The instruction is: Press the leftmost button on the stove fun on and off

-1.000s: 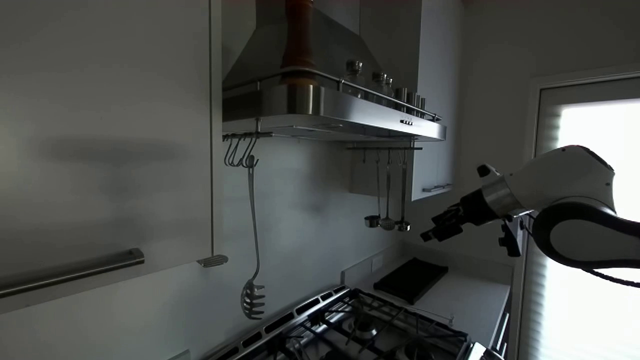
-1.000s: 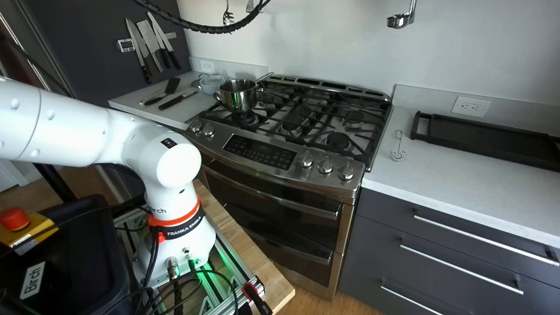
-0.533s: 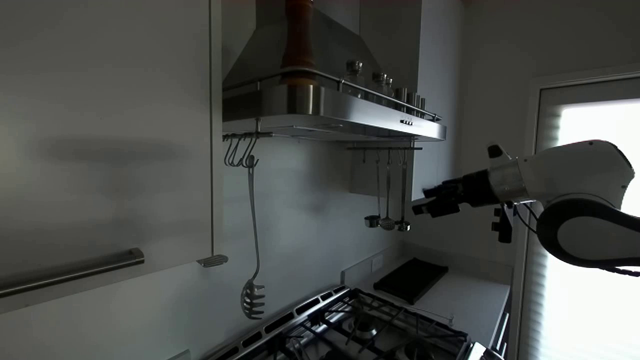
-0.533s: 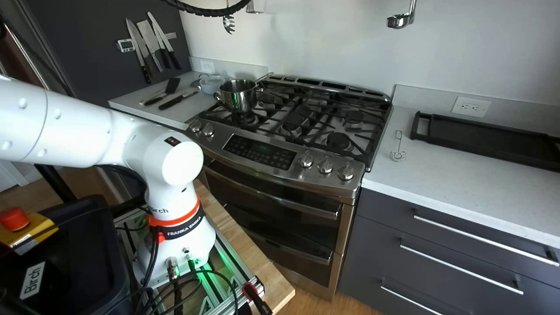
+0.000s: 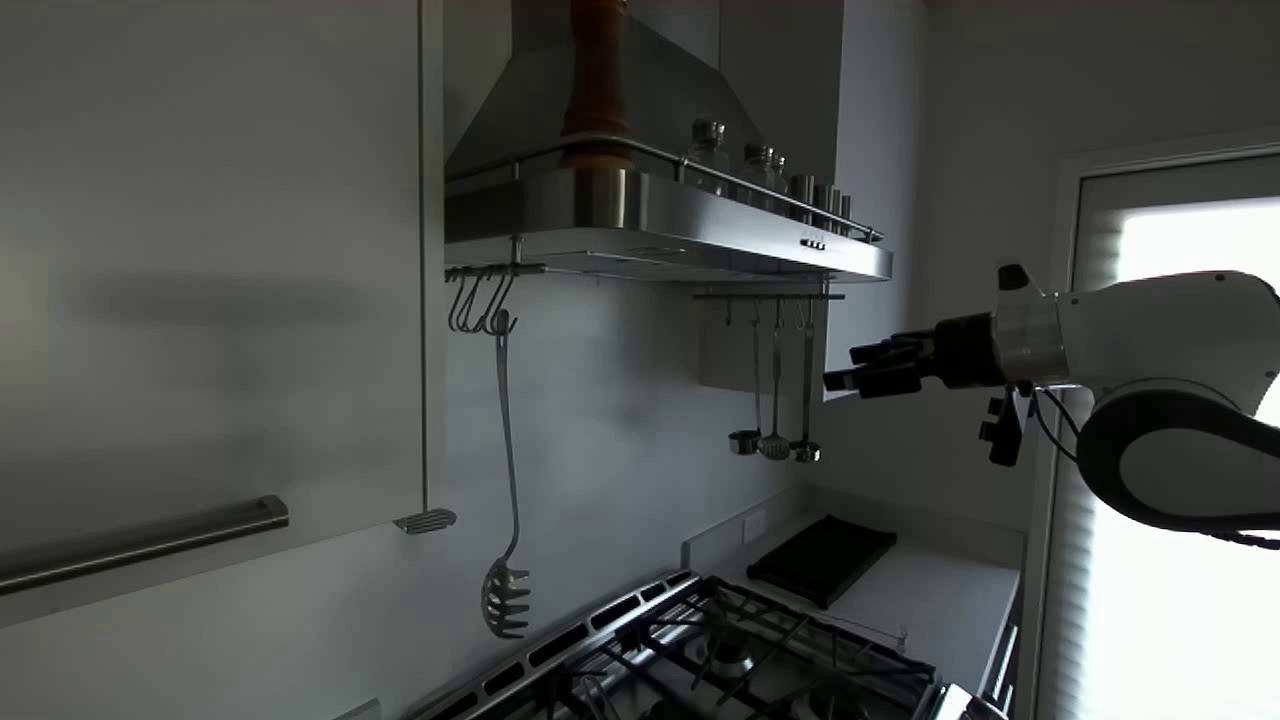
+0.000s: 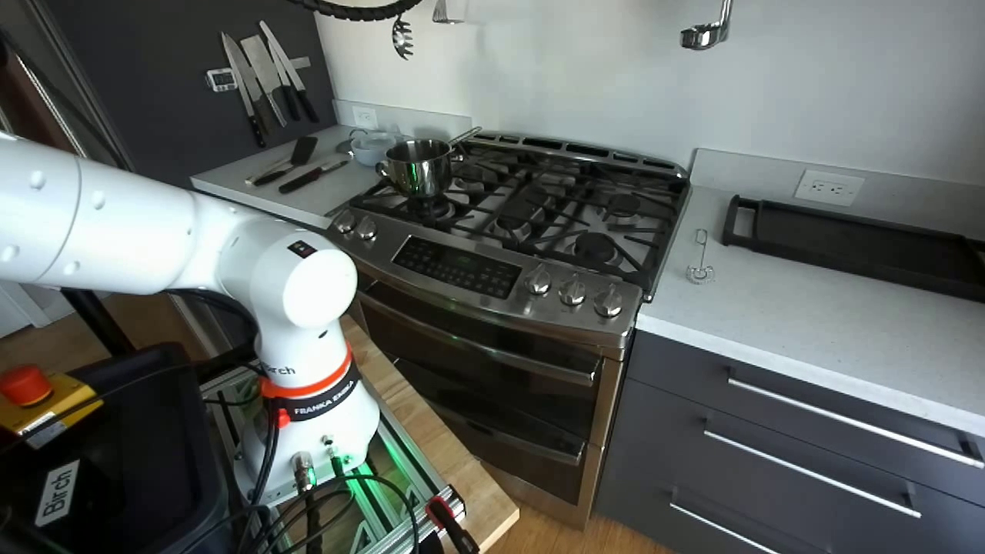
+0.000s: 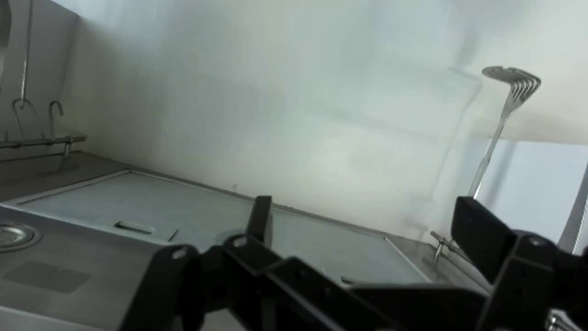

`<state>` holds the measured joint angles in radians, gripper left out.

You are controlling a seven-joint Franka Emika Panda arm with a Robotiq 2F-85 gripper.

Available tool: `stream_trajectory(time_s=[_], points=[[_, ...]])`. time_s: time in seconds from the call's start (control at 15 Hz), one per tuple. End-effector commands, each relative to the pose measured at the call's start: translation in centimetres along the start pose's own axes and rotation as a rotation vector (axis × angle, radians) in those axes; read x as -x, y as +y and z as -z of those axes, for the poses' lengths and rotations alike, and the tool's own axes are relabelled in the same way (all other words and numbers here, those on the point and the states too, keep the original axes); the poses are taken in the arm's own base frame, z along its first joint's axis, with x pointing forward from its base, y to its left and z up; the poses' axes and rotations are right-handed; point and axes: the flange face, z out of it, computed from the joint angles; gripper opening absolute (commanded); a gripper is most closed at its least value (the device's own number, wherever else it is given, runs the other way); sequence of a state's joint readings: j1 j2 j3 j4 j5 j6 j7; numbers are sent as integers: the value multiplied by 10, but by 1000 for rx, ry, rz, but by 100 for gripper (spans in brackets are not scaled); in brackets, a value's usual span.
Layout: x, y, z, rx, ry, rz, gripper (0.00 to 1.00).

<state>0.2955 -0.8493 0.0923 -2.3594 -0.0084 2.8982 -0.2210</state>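
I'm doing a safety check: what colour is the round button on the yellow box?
Red; the round button shows best in an exterior view.

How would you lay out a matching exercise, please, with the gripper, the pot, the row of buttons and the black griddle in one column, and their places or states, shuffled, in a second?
Column one
1. gripper
2. pot
3. row of buttons
4. black griddle

Column two
A. on the front of the range hood
B. lying on the counter
C. open, in mid-air
D. standing on the stove

Right pairs: 1-C; 2-D; 3-A; 4-B.
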Motion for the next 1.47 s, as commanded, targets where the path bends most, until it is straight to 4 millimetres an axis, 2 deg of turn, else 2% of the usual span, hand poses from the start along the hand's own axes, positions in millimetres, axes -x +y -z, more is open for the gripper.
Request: stream_trajectory(time_s=[0.0,0.33,0.93,1.0,1.4], points=[[-17,-1,9,84,75,-58,100],[-36,6,16,188,192,-91,100],[-63,-3,14,172,337,-61,100],[-58,-1,17,179,312,-66,100],[-61,2,17,180,328,-74,100]])
